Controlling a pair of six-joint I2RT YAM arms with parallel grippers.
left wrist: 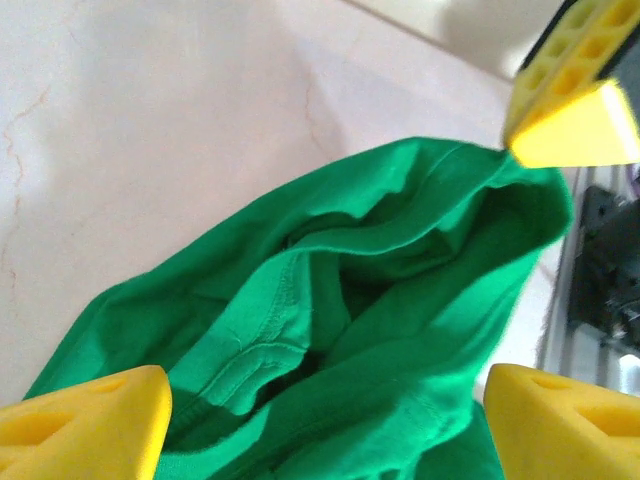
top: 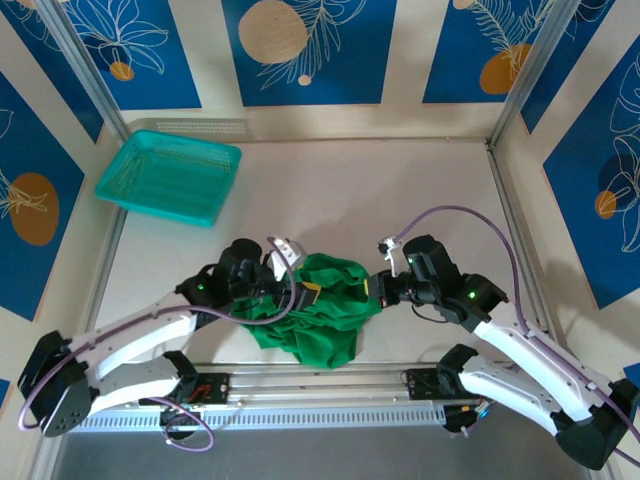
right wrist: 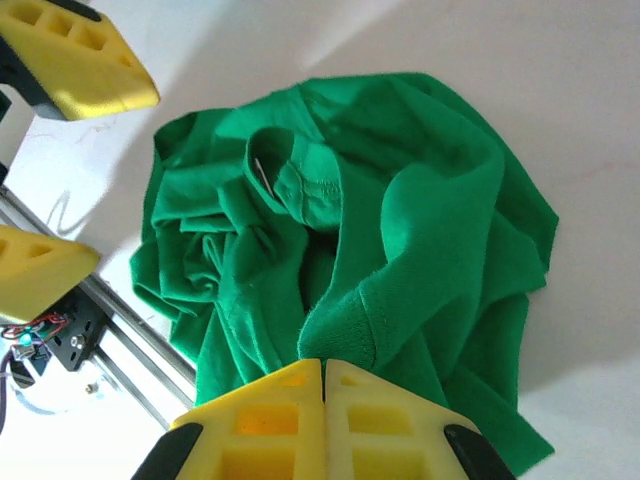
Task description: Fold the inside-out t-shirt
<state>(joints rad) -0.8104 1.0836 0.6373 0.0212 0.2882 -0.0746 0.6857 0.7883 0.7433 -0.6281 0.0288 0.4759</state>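
Both arms reach inward, elbows low, over the near edge of the table (top: 400, 190). The crumpled green t-shirt (top: 325, 310) lies between them. The left gripper (left wrist: 325, 400) is spread wide over the shirt's left side. The right gripper (right wrist: 322, 365) is pressed together, pinching the right hem.

Left pincer (left wrist: 325, 410) gapes wide; right pincer (right wrist: 323, 368) is pressed closed.

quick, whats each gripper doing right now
left gripper: open, fingers either side of the t-shirt, not gripping it
right gripper: shut, pinching the t-shirt's edge
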